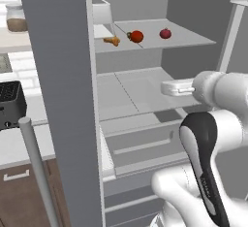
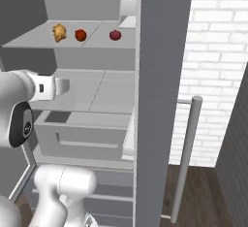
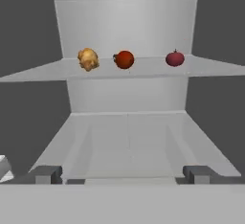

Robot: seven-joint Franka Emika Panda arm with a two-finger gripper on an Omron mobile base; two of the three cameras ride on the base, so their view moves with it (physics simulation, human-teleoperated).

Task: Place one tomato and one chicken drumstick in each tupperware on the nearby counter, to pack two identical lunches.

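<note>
On the upper shelf of an open fridge lie a golden chicken drumstick (image 1: 112,40) (image 2: 59,32) (image 3: 88,59), a bright red tomato (image 1: 136,36) (image 2: 80,35) (image 3: 124,59) and a darker crimson tomato (image 1: 165,33) (image 2: 115,35) (image 3: 174,58), in a row with gaps between them. My gripper (image 3: 123,175) is open and holds nothing. It points into the fridge at the level of the shelf below, well short of the food. The tupperware is out of view. A strip of pale counter (image 1: 19,146) lies left of the fridge door.
The open fridge door (image 1: 63,100) (image 2: 160,100) with its bar handle (image 1: 36,168) (image 2: 186,158) stands close beside the arm. A grey drawer (image 2: 82,138) sits under the lower shelf. A black toaster (image 1: 9,105) rests on the counter. A brick wall (image 2: 218,51) is on the right.
</note>
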